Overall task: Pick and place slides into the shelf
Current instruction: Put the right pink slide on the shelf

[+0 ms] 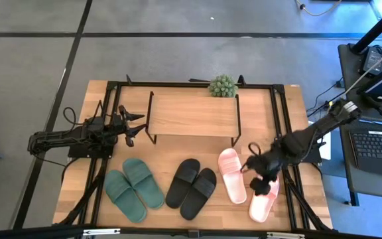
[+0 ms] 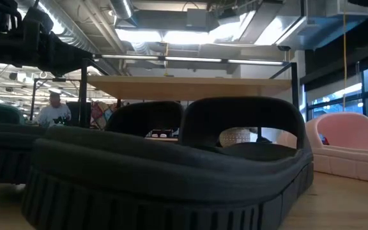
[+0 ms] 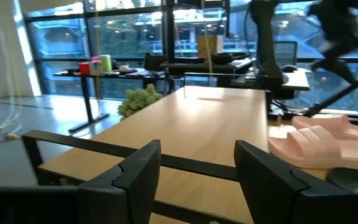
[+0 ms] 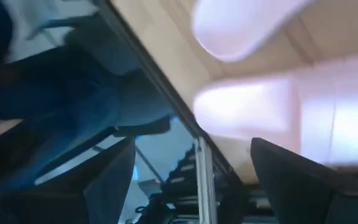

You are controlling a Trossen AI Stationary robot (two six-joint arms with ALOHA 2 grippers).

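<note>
Three pairs of slides lie flat on their soles along the table's near side: dark green (image 1: 134,189), black (image 1: 191,188) and pale pink. One pink slide (image 1: 232,174) lies left of the other (image 1: 264,199). The shelf (image 1: 192,114) stands on its wire legs at the table's far middle, with nothing on its wooden top. My right gripper (image 1: 260,176) is open, well above the right pink slide (image 4: 253,106). My left gripper (image 1: 132,126) waits open at the shelf's left end, facing along the shelf top (image 3: 191,124).
A small green plant (image 1: 222,85) sits behind the shelf at the far edge. A black frame (image 1: 280,126) runs around the table, close to the right pink slide. In the low view a black slide (image 2: 171,166) fills the foreground, with the pink slide (image 2: 347,144) at right.
</note>
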